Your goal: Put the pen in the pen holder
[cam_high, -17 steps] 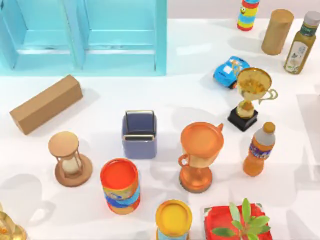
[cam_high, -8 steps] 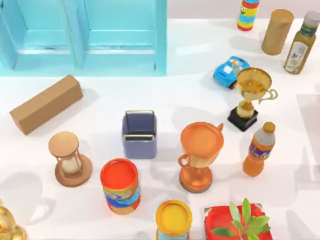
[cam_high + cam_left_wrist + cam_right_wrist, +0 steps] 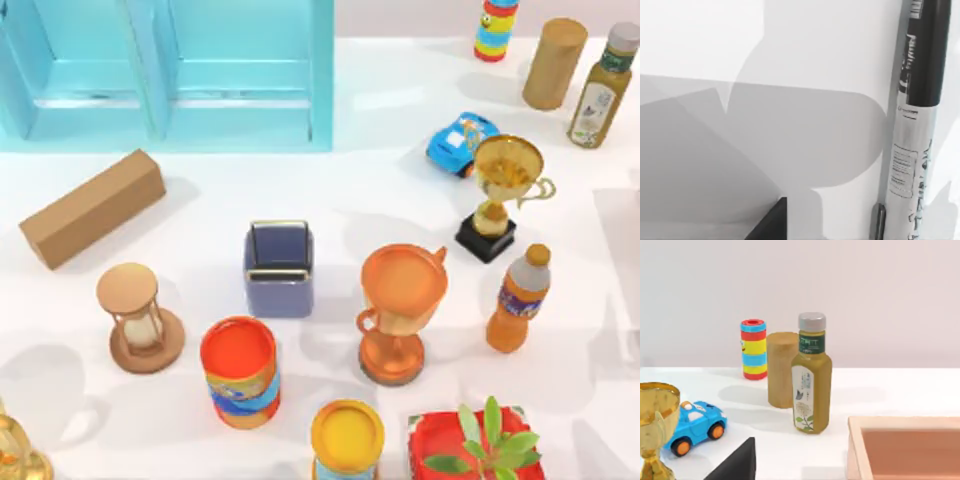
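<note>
Lying flat on the white table (image 3: 700,40), the pen (image 3: 912,150) appeared in the left wrist view as a silver-and-black barrel with printed labelling, not yet lifted. The pen holder (image 3: 279,268), a periwinkle-blue box with a metallic rim, stood upright near the middle of the table in the top view, between the hourglass (image 3: 138,318) on its left and the orange trophy cup (image 3: 402,310) on its right, with the orange-topped can (image 3: 239,370) just in front of it. Its dark two-part inside held nothing that could be made out. By this evidence the task stood at its beginning: grasping, carrying and inserting the pen all appeared to remain.

Left arm: its wrist camera looked down at close range on the pen and table, which suggested a low reaching pose over the pen. A dark fingertip (image 3: 771,224) showed at the picture's edge, apart from the pen; whether the left gripper was spread or pressed together could not be told.

Right arm: its wrist camera looked level across the table's right side toward the green-labelled bottle (image 3: 811,382), the wooden cylinder (image 3: 781,370) and the blue toy car (image 3: 696,426), suggesting a parked pose. The state of the right gripper could not be told either.
</note>
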Tool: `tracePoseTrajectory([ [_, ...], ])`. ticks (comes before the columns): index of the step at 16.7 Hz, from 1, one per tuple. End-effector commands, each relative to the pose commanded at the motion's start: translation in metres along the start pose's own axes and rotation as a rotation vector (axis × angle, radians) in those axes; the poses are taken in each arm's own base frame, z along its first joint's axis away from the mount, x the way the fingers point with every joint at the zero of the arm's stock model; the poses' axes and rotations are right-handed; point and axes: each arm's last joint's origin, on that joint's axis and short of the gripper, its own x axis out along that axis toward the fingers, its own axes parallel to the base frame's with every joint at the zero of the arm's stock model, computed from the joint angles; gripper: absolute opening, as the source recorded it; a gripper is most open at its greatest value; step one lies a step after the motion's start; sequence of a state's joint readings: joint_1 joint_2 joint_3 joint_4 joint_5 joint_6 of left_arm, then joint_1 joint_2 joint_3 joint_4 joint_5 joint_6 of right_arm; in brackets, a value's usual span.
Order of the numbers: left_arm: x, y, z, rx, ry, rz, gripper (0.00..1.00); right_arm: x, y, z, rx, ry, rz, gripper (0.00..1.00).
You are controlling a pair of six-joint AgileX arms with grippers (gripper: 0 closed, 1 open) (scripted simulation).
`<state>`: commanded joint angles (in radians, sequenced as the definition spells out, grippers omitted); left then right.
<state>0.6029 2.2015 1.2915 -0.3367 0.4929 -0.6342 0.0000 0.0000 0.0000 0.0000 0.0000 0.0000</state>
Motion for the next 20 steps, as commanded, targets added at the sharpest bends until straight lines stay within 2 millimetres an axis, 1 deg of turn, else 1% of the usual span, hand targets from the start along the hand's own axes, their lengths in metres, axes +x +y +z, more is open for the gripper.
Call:
tracePoseTrajectory([
  [1, 0.0, 0.0, 0.0, 0.0, 0.0, 0.0, 1.0, 0.0, 0.0, 0.0, 0.0, 0.0, 0.0, 1.0],
  [14, 0.0, 0.0, 0.0, 0.0, 0.0, 0.0, 0.02, 0.0, 0.0, 0.0, 0.0, 0.0, 0.0, 1.0],
  [15, 0.0, 0.0, 0.0, 0.0, 0.0, 0.0, 0.0, 0.0, 0.0, 0.0, 0.0, 0.0, 0.0, 1.0],
  [20, 0.0, 0.0, 0.0, 0.0, 0.0, 0.0, 0.0, 0.0, 0.0, 0.0, 0.0, 0.0, 0.0, 1.0],
])
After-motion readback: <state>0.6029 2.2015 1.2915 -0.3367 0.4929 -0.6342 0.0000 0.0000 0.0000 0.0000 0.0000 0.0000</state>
